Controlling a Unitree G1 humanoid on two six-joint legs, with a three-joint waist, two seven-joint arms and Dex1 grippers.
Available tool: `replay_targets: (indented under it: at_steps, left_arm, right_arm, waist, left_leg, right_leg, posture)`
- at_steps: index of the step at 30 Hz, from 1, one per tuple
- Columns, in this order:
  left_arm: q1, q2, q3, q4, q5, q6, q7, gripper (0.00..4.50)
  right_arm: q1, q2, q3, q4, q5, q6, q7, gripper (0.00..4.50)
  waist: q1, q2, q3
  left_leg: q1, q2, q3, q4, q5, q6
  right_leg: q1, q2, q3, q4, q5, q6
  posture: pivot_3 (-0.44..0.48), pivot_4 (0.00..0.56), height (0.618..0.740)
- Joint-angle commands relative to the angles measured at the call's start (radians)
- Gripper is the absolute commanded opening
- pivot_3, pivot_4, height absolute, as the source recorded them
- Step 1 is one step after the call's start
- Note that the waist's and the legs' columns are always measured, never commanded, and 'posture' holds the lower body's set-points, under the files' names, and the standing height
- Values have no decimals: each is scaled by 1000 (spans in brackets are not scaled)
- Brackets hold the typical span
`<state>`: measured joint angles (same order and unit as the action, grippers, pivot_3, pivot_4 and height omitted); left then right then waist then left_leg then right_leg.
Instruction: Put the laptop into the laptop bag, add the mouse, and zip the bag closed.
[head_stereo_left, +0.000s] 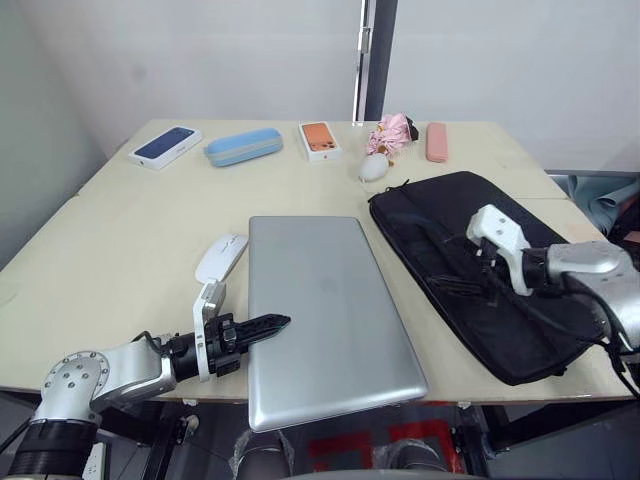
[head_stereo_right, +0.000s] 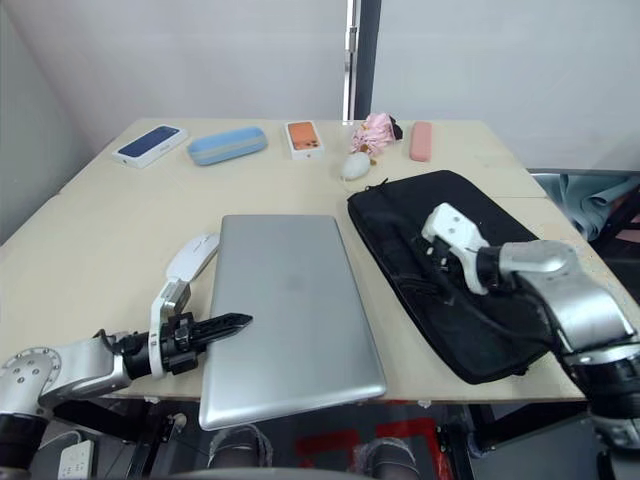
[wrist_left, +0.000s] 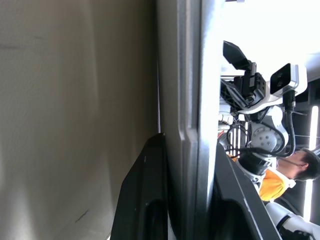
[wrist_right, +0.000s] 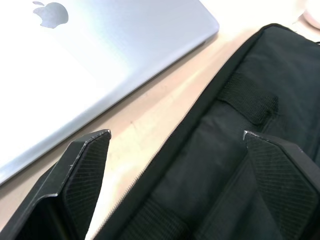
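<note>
The laptop (head_stereo_left: 325, 315) was gripped at its near left edge by the left gripper (head_stereo_left: 272, 324); the right gripper (wrist_right: 175, 145) was held spread over the laptop bag (head_stereo_left: 480, 270); the mouse (head_stereo_left: 220, 257) lay left of the laptop

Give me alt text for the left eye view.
A closed silver laptop lies on a table beside a black laptop bag. The left tool grips the laptop's edge; the open right tool hovers over the bag. A white mouse lies nearby.

Bare desk (head_stereo_left: 130, 230) lies open at 9 o'clock of the laptop (head_stereo_left: 325, 310), save the mouse (head_stereo_left: 220, 257) just beside it; at 3 o'clock, the laptop bag (head_stereo_left: 480, 270) leaves a narrow gap.
</note>
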<state>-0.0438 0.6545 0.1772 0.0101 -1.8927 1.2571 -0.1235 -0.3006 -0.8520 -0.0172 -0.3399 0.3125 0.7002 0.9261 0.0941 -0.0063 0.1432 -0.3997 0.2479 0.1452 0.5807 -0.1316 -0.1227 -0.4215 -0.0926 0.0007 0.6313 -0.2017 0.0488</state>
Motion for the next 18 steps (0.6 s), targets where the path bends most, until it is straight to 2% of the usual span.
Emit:
replay_targets:
  at_steps: [1,13,16,18]
  left_arm:
    - [-8,-8,23,-69,-76,-40,-49,286]
    - [-3,-8,9,-94,-79,-71,-52,286]
    - [-6,-11,7,-98,-79,-77,-54,286]
    - [-9,-10,4,-97,-79,-78,-56,286]
  right_arm:
    - [5,40,57,-68,-60,18,-107,4442]
    - [-3,122,172,-9,-171,11,-233,4442]
    - [-2,134,178,3,-187,13,-248,3651]
    - [-7,143,172,15,-186,20,-257,2973]
  waist:
    - [-2,0,0]
    - [-2,0,0]
    - [-2,0,0]
    - [-2,0,0]
  left_leg:
    - [0,0,0,0,0,0]
    - [0,0,0,-1,0,-1]
    - [0,0,0,-1,0,-1]
    - [0,0,0,-1,0,-1]
  right_leg:
    - [0,0,0,0,0,0]
    - [0,0,0,0,0,4]
    - [0,0,0,0,0,5]
    - [0,0,0,0,0,5]
  posture:
    - [0,150,740]
    - [0,150,740]
    - [0,150,740]
    - [0,150,740]
